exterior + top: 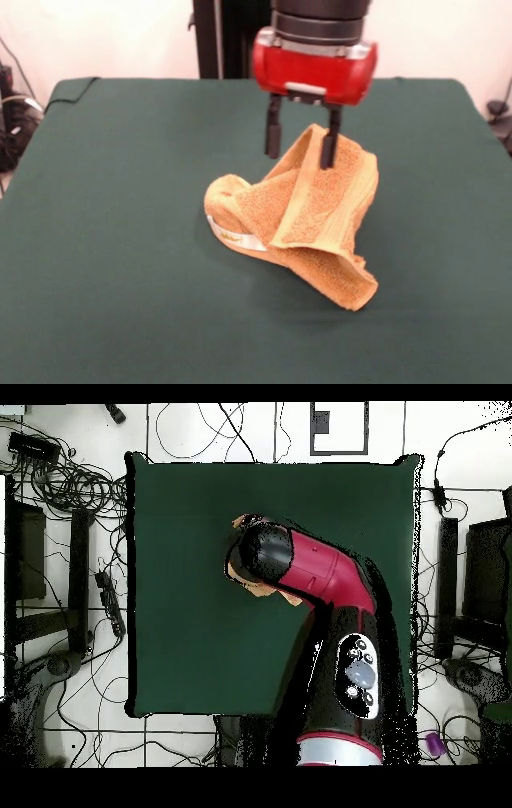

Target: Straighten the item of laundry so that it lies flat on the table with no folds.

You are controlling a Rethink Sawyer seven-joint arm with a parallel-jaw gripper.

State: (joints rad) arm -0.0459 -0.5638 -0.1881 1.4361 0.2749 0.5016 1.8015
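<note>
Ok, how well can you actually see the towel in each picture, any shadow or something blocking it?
Front view: towel almost fully visible, a gripper finger blocking a small part of its top, evenly lit, with a soft shadow on the table beneath it. Overhead view: the arm covers nearly all of it.

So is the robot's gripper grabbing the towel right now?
Gripper: open, fingers spread, hovering above the towel; not clamped on it.
</note>
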